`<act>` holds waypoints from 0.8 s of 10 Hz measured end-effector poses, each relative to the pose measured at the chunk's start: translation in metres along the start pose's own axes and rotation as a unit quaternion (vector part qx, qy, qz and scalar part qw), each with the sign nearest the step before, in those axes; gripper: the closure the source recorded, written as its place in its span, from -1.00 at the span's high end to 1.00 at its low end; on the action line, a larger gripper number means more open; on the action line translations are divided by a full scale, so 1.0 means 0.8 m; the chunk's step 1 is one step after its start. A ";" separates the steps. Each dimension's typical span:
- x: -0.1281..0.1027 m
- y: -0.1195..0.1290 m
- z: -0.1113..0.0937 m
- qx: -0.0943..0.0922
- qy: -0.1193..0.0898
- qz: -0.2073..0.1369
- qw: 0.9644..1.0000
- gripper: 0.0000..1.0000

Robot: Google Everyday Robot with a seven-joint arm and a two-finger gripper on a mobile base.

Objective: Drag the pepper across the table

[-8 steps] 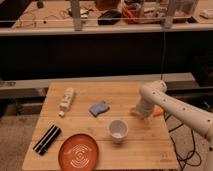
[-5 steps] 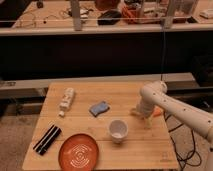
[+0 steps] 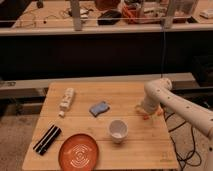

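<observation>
Gripper (image 3: 143,112) at table (image 3: 137,150) right side over pepper (image 3: 145,118), axis hidden.

The hand (image 3: 144,113) sits at the counter's (image 3: 125,92) right side with the pepper (image 3: 145,118) just under it, the cup (image 3: 118,131) near its front-left, the sponge (image 3: 99,108) farther left, the bottle (image 3: 66,99) beyond that, and the plate (image 3: 78,151) and flat bar (image 3: 47,139) well off front-left.

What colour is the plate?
Plate: orange, pale rings, camera view. The gripper is by the pepper on the table.
</observation>
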 end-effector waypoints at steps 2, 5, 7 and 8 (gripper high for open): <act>0.009 -0.001 -0.001 0.001 -0.002 0.011 1.000 0.60; 0.013 0.003 -0.001 0.003 -0.004 0.016 1.000 0.60; 0.020 0.007 0.000 0.004 -0.003 0.021 1.000 0.60; 0.024 0.009 0.000 0.003 0.000 0.022 1.000 0.60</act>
